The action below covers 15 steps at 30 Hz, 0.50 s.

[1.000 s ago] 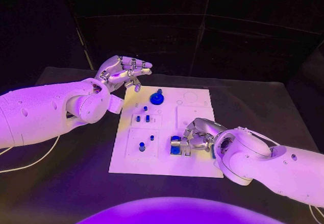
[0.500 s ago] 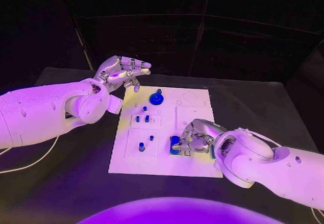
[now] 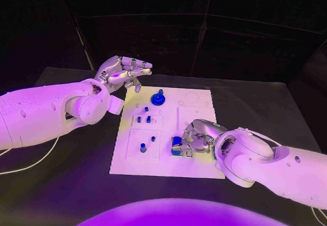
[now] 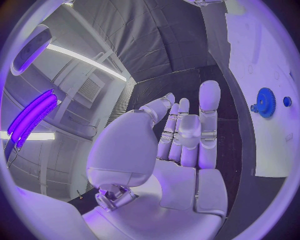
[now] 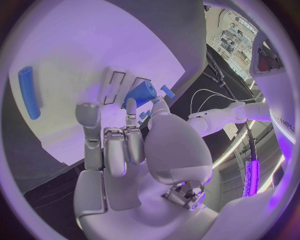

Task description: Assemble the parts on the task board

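Observation:
The white task board point(image 3: 197, 102) lies mid-table. On its near right part my right hand point(image 3: 197, 137) is curled low over the board, and its thumb and a finger pinch a blue part point(image 3: 176, 143). The right wrist view shows that part point(image 5: 141, 92) at the fingertips point(image 5: 129, 104), with a small blue peg point(image 5: 167, 91) beside it and a blue rod point(image 5: 28, 92) lying flat on the board. My left hand point(image 3: 125, 71) hovers raised off the board's far left corner, fingers apart and holding nothing. A blue gear point(image 3: 158, 98) point(image 4: 265, 102) stands on the far part of the board.
Several small blue pegs point(image 3: 144, 119) stand in the board's left blocks, with one more point(image 3: 142, 149) nearer me. A white cable point(image 3: 23, 164) trails over the table at the left. Black table surface point(image 3: 268, 109) surrounds the board.
My right hand has closed in slightly and the blue part at its fingertips has hardly moved. The left hand has hardly moved.

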Each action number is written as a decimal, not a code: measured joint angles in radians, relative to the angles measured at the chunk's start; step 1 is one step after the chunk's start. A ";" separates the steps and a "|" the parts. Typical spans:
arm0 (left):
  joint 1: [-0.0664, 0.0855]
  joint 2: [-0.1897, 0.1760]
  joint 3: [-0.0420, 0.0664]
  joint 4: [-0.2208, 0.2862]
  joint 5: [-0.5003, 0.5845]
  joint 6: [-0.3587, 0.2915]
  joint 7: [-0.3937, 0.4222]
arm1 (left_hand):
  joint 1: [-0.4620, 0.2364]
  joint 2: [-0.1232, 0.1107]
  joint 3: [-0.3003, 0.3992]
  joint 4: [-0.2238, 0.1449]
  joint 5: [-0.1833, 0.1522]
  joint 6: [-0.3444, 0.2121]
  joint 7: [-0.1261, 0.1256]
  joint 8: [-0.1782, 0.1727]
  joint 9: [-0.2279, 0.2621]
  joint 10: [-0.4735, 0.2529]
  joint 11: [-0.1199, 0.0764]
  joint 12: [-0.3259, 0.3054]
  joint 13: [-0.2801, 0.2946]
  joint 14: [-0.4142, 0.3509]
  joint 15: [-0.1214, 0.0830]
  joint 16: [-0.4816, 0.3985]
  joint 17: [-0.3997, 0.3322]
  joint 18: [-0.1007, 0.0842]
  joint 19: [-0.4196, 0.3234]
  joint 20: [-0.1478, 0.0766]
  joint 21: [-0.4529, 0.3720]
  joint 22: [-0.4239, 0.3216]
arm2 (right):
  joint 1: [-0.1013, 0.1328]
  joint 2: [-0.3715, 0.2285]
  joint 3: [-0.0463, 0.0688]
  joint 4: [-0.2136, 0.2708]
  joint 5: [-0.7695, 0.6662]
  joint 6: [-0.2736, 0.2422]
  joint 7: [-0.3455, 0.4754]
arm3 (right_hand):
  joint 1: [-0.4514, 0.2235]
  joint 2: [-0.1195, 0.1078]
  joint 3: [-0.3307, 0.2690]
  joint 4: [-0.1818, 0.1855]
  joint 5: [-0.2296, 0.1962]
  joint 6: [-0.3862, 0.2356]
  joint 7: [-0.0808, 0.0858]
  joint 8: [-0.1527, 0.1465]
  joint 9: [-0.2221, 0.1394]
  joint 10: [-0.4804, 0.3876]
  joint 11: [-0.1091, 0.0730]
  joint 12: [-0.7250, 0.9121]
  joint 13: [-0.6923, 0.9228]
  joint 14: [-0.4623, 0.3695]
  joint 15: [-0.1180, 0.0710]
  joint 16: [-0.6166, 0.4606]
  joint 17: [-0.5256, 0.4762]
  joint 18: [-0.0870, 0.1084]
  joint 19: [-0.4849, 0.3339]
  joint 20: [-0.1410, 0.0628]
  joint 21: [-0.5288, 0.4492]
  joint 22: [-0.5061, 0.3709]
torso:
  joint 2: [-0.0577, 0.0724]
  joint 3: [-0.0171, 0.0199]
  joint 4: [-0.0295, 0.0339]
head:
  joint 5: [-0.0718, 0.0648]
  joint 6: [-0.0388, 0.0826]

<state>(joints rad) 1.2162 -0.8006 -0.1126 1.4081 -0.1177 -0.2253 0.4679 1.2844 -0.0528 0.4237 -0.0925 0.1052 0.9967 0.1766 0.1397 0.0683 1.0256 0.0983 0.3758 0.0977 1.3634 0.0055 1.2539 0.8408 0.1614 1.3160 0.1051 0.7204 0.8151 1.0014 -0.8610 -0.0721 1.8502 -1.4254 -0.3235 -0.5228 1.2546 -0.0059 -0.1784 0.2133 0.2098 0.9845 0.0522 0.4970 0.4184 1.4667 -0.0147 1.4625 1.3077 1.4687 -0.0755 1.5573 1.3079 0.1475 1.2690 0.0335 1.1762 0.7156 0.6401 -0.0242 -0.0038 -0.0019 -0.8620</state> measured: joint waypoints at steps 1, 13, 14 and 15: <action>0.000 0.000 0.000 0.000 0.000 0.000 0.000 | 0.000 0.000 0.000 0.000 0.000 0.000 0.000 0.000 0.000 0.000 0.000 0.000 0.000 0.000 0.000 0.000 0.000 0.000 0.000 0.000 0.000 0.000 | 0.000 0.000 0.000 0.000 0.000 0.002 0.000 | 0.000 0.000 0.000 0.000 0.000 0.000 0.000 0.000 0.001 0.000 0.000 0.000 0.000 0.000 0.000 0.000 0.000 0.000 0.000 0.000 0.000 0.000 | 0.000 0.0000 -0.0001 | 0.000 0.000; 0.000 -0.003 0.000 -0.001 0.000 0.001 -0.001 | 0.000 0.000 0.000 0.000 0.000 -0.002 -0.002 0.000 0.000 -0.002 0.002 0.000 0.000 0.000 0.000 0.000 0.000 0.000 0.000 0.000 0.000 0.000 | 0.003 -0.012 0.003 0.007 -0.001 0.031 0.014 | 0.023 -0.004 -0.006 -0.024 0.006 0.000 0.000 0.000 0.004 0.000 0.000 0.000 0.000 -0.004 -0.004 0.000 0.000 0.000 0.000 0.000 0.000 -0.002 | -0.001 0.0005 -0.0006 | -0.001 -0.005; 0.000 -0.003 0.000 -0.001 0.000 0.001 -0.002 | 0.000 0.000 0.000 0.000 0.000 -0.004 -0.003 0.000 0.000 -0.004 0.004 0.000 0.000 0.000 0.000 0.000 -0.001 0.000 0.000 0.000 0.000 0.000 | 0.003 -0.013 0.003 0.008 -0.001 0.033 0.015 | 0.031 -0.005 -0.006 -0.028 0.011 0.000 0.000 0.000 0.004 0.000 0.000 0.000 0.000 -0.004 -0.004 0.000 0.000 0.000 0.000 0.000 0.000 -0.002 | -0.001 0.0005 -0.0005 | -0.001 -0.006; 0.000 -0.003 0.000 -0.001 0.000 0.001 -0.002 | 0.000 0.000 0.000 0.000 0.000 -0.004 -0.004 0.000 0.000 -0.004 0.004 0.000 0.000 0.000 0.000 0.000 -0.001 0.000 0.000 0.000 0.000 0.000 | 0.002 -0.015 0.001 0.008 0.000 0.036 0.015 | 0.045 -0.011 -0.005 -0.031 0.012 0.000 0.000 0.000 0.004 0.000 0.000 0.000 0.000 -0.004 -0.004 0.000 0.000 0.000 0.000 0.000 0.000 -0.002 | -0.001 0.0006 -0.0005 | -0.001 -0.006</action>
<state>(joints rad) 1.2161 -0.8036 -0.1126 1.4073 -0.1175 -0.2246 0.4662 1.2844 -0.0527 0.4237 -0.0925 0.1052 0.9931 0.1730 0.1396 0.0683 1.0220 0.1020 0.3758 0.0977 1.3634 0.0055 1.2539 0.8398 0.1615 1.3160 0.1051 0.7204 0.8152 1.0038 -0.8755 -0.0710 1.8579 -1.4257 -0.2870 -0.5079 1.2999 -0.0172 -0.1836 0.1822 0.2215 0.9844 0.0522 0.4965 0.4224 1.4667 -0.0146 1.4625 1.3077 1.4651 -0.0790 1.5573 1.3077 0.1475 1.2690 0.0336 1.1762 0.7132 0.6394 -0.0236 -0.0043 -0.0026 -0.8680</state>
